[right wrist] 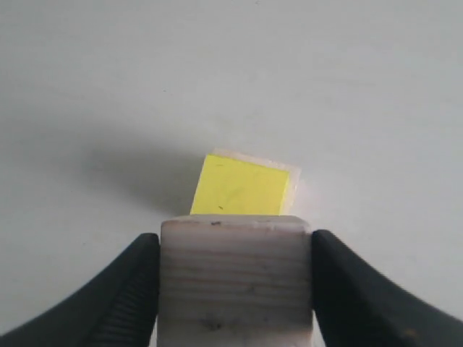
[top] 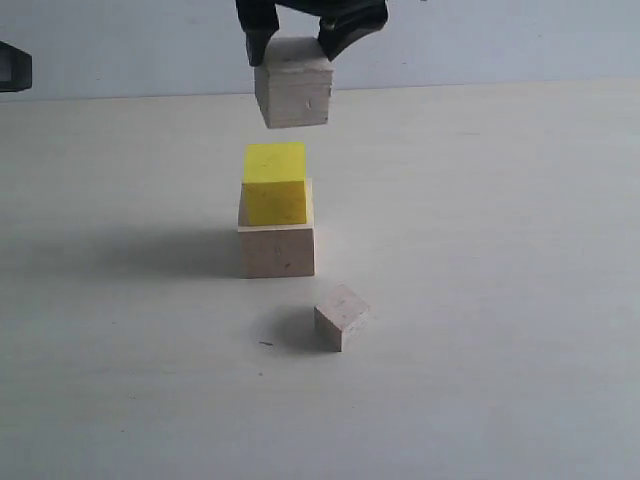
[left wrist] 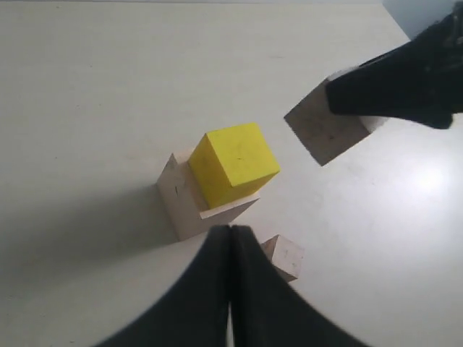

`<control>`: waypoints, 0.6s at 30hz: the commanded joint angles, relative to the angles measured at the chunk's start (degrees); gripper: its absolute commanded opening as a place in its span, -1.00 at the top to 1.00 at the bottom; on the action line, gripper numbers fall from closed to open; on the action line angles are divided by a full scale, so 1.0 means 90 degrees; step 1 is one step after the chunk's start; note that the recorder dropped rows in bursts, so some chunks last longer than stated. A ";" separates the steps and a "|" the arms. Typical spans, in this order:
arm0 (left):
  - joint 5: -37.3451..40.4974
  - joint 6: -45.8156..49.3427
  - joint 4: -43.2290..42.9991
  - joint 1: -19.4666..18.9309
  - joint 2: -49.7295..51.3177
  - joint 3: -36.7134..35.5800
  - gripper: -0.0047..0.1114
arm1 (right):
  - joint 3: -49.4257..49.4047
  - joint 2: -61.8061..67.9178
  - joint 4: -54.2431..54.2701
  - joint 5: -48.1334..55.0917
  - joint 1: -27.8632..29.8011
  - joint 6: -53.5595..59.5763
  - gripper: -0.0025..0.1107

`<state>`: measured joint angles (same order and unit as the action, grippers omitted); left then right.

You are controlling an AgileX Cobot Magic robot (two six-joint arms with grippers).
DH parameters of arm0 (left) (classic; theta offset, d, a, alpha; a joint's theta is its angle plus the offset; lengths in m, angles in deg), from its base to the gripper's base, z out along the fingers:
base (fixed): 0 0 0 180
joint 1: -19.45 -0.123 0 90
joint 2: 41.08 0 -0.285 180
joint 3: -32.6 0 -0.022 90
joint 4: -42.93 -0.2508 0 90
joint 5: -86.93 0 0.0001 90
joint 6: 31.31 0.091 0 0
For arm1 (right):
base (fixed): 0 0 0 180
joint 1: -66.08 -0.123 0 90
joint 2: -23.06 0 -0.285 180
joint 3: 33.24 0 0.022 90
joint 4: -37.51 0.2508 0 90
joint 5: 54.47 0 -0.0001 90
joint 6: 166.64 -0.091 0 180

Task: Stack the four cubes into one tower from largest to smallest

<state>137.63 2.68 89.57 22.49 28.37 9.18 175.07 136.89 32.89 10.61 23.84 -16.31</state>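
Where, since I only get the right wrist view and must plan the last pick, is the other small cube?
Observer: The loose small cube lies on the table, nearer the exterior camera than the large wooden cube and apart from it.
Operator: Is my cube touching the yellow one?
Observer: No. The held cube hangs above the yellow cube with a clear gap.
Operator: And the left claw?
Observer: The left claw is shut, holding nothing.
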 commanded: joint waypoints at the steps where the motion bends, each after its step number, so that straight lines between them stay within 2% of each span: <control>1: 0.0010 -0.0028 0.0056 0.0237 -0.0040 -0.0030 0.92 | 0.0075 0.0269 -0.0113 -0.0047 -0.0036 -0.0389 0.96; 5: 0.0000 -0.0028 0.0028 0.0481 -0.0040 -0.0030 0.92 | 0.0075 0.0383 -0.0187 -0.0331 -0.0038 -0.0555 0.96; 18: 0.0000 -0.0028 0.0068 0.0505 -0.0040 -0.0030 0.92 | 0.0075 0.0452 -0.0476 -0.0751 -0.0038 -0.1035 0.96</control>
<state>137.63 2.68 89.57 26.77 28.37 9.18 175.07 140.94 29.87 4.82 23.62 -24.84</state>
